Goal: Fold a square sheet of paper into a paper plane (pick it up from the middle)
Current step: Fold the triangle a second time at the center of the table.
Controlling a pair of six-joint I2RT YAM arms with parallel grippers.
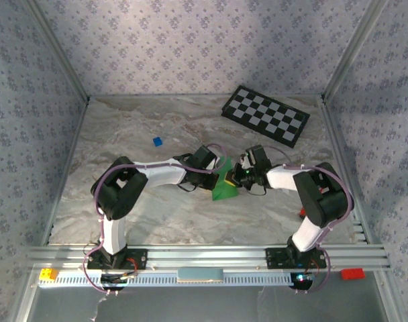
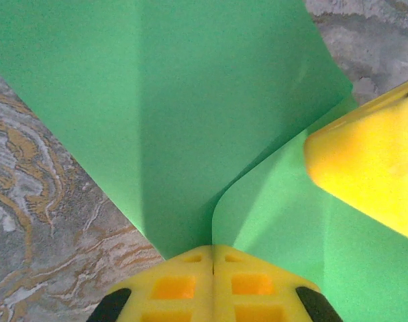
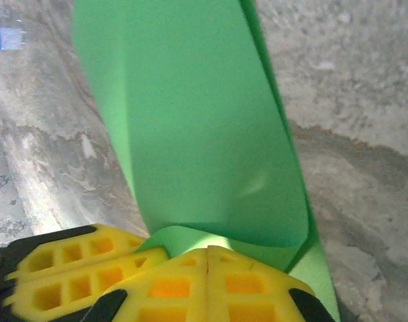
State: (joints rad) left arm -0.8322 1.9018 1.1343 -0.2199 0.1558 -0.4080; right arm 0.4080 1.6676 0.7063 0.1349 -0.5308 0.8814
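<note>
- The left gripper (image 2: 213, 253) is clamping the green paper (image 1: 225, 189) and the right gripper's shut fingers are against it, apparently steadying its fold.
- Paper is over the bare table, in front of the checkerboard.

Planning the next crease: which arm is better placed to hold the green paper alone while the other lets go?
Left, probably. The left gripper has its jaws shut where the square sheet of paper folds together; the right gripper's shut fingers only rest against the paper beside a loose, uncreased curl.
</note>
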